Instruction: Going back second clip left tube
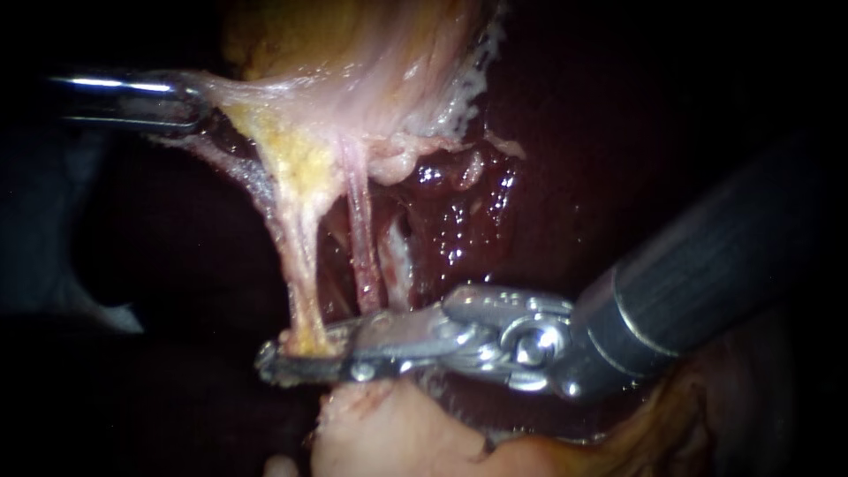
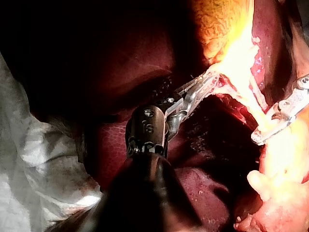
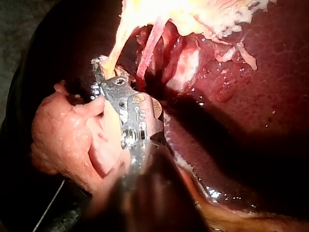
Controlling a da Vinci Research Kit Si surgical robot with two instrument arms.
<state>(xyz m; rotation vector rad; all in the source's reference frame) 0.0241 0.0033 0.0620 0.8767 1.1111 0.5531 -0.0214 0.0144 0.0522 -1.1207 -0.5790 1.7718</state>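
Liver (image 1: 539, 212) wet, white drape (image 2: 34, 169) beside | left instrument (image 1: 196, 106) jaws clamp gallbladder (image 1: 371, 71) | right instrument (image 1: 305, 355) jaws clasp left tube (image 1: 300, 256)

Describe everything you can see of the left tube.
The left tube is a yellowish-pink strand, wet and stretched taut. Its top fans into pale fatty tissue that the left instrument grips. Its bottom narrows to the tip of the right instrument, touching the metal. A thinner pink tube runs beside it, apart. Dark liver lies behind. No clip shows on it.
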